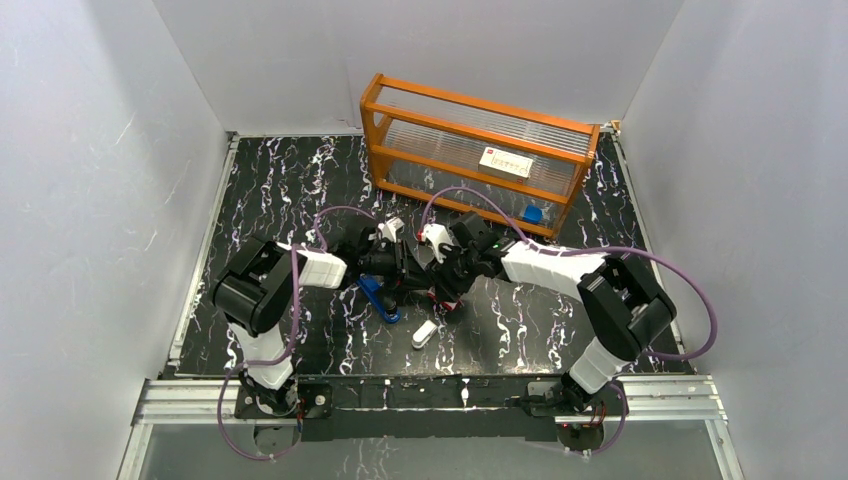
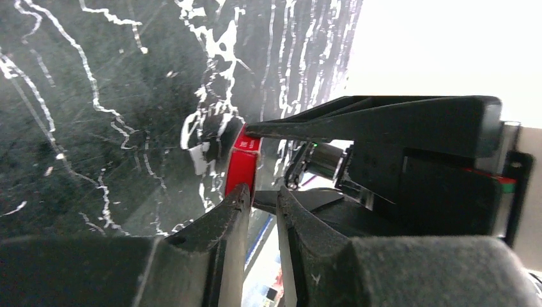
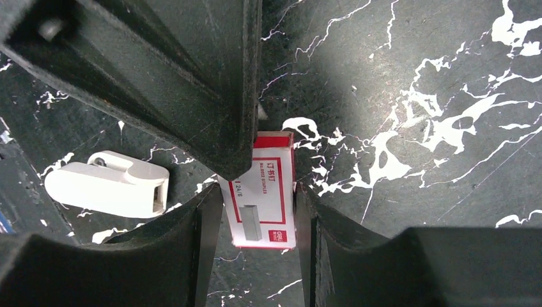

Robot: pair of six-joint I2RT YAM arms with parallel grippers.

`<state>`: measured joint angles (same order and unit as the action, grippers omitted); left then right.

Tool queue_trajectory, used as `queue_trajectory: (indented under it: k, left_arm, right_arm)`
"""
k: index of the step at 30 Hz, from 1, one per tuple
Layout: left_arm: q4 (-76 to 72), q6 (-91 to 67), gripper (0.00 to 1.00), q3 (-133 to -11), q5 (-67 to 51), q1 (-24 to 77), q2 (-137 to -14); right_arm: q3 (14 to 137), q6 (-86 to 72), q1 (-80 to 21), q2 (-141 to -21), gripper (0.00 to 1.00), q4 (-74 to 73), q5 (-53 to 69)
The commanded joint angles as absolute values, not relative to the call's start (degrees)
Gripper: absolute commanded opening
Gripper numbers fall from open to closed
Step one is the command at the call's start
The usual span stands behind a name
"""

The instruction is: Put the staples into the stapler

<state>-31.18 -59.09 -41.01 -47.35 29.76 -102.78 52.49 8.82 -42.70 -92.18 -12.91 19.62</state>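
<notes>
The small red-and-white staple box (image 3: 263, 185) sits between my right gripper's (image 3: 259, 199) fingers, a little above the table, and the fingers are closed on its sides. The staples themselves are hidden. My left gripper (image 2: 262, 195) has its fingers almost together with nothing seen between them. One of its fingertips (image 2: 238, 198) rests against the red end of the box (image 2: 241, 167). The blue stapler (image 1: 378, 297) lies on the table just below the two grippers, which meet at mid-table (image 1: 425, 268).
A white rounded object (image 3: 108, 185) lies on the table left of the box, and it also shows in the top view (image 1: 424, 333). An orange rack (image 1: 480, 155) with clear panels stands at the back. White walls close in both sides.
</notes>
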Motion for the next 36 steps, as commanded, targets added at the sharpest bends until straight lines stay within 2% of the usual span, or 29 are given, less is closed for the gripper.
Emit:
queue_trajectory:
  k: [1,11,16,19,26,32,36]
  left_arm:
    - [-24.4,-54.1,0.21,-43.0,-45.0,30.5,-104.0]
    - [-23.8,-52.3,0.20,-44.2,-45.9,30.5,-107.4]
    - [-23.3,-51.9,0.17,-44.5,-45.4,30.5,-107.9]
    - [-23.4,-51.8,0.15,-44.7,-45.4,30.5,-108.0]
    - [-25.3,-53.1,0.11,-44.8,-46.8,30.5,-108.7]
    - [-26.9,-54.1,0.10,-44.4,-48.0,30.6,-109.7]
    - [-28.3,-55.0,0.10,-44.0,-48.7,30.7,-110.2]
  right_arm:
    - [55.7,9.0,-43.6,-93.5,0.54,-10.1,17.4]
    - [55.2,8.7,-45.2,-95.4,0.56,-9.7,15.0]
    - [53.4,9.6,-46.3,-94.2,0.73,-10.5,11.2]
    - [52.3,10.8,-46.4,-93.2,0.75,-11.6,10.5]
    - [51.6,12.8,-50.1,-94.9,0.69,-13.6,6.5]
    - [51.6,11.3,-50.4,-96.2,0.53,-12.4,4.8]
    - [51.9,10.7,-50.4,-96.0,0.52,-10.7,5.1]
